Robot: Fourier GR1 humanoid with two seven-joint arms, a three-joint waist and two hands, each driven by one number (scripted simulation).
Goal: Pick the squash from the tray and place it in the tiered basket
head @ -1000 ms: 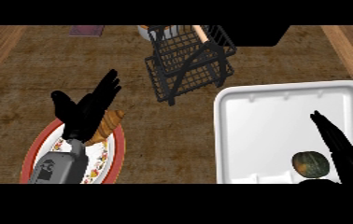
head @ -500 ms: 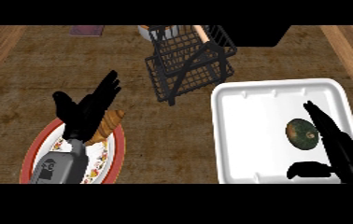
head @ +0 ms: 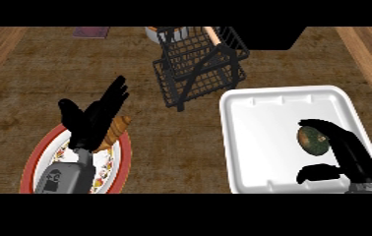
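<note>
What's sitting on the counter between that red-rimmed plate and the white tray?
Nothing: in the head view, only bare wooden counter separates the plate from the tray.

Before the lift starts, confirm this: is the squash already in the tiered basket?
No, the squash lies on the white tray beside the right hand, apart from the tiered basket.

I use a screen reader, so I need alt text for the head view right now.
The robot's right hand curls over a green squash lying on a white tray at the right of a wooden counter. A black wire tiered basket stands behind the tray. At lower left, the open left hand rests above a red-rimmed plate holding a pastry.
</note>
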